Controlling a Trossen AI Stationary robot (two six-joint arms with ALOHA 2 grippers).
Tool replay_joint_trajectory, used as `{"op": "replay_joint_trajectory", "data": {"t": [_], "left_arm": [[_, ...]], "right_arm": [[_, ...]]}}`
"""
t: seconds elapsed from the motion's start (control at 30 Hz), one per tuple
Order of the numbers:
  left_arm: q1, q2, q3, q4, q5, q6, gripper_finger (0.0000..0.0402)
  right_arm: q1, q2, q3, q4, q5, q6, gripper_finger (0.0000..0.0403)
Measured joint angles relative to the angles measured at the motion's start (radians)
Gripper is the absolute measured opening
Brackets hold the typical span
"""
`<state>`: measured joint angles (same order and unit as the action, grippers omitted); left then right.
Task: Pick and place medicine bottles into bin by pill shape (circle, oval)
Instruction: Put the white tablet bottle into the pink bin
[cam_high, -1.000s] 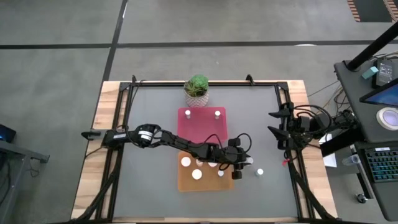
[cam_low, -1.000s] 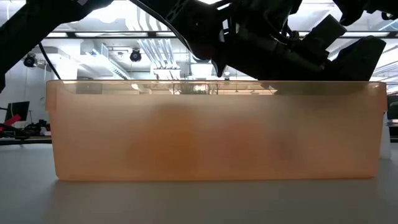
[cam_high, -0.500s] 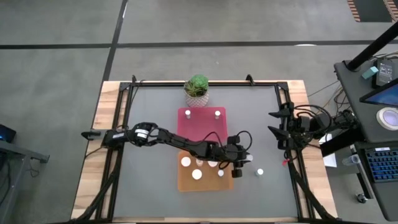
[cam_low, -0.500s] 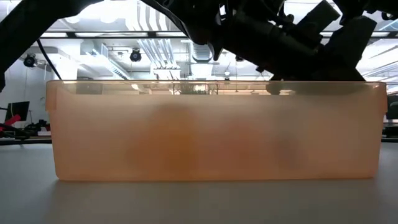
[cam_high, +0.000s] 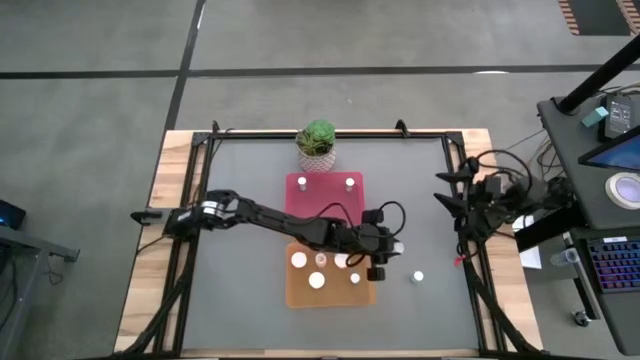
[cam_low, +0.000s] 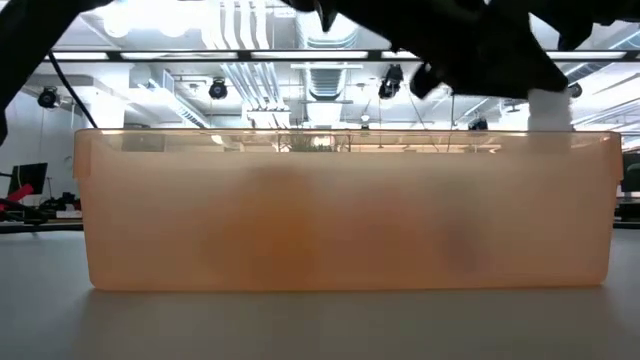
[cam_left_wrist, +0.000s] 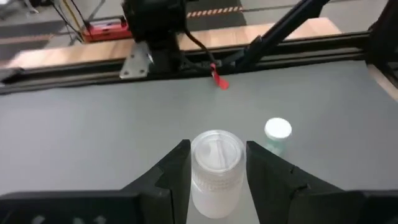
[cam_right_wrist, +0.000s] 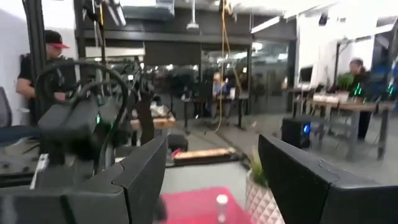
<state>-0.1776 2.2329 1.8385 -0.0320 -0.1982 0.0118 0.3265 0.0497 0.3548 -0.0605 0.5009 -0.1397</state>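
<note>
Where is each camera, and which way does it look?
High: above the table, looking down; both arms, orange bin.
Low: at table height, facing the orange bin; arm above.
Left wrist: on the left hand, facing its white bottle.
Right wrist: on the right hand, facing the room.
Shared: the loose bottle, high and left wrist.

left end effector (cam_left_wrist: 217, 165) clamped, right end effector (cam_right_wrist: 208, 180) spread
</note>
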Motion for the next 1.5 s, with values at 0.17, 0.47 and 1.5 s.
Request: {"op": "replay_joint_trajectory", "data": {"t": [0.17, 0.47, 1.5], "left_arm": [[0.000, -0.057, -0.005, -0.095, -0.052, 0.051, 0.0112], [0.006, -0.148, -0.009, -0.111, -0.069, 0.054, 0.0112], [0.033, -0.370, -0.013, 0.562, 0.334, -0.046, 0.0112]], "right_arm": [[0.000, -0.022, 0.054, -0.162, 0.001, 0.107, 0.0247], [0.000, -0.027, 0.054, -0.176, 0.051, 0.130, 0.0247], [0.000, -0.028, 0.053, -0.176, 0.052, 0.133, 0.0247]]}}
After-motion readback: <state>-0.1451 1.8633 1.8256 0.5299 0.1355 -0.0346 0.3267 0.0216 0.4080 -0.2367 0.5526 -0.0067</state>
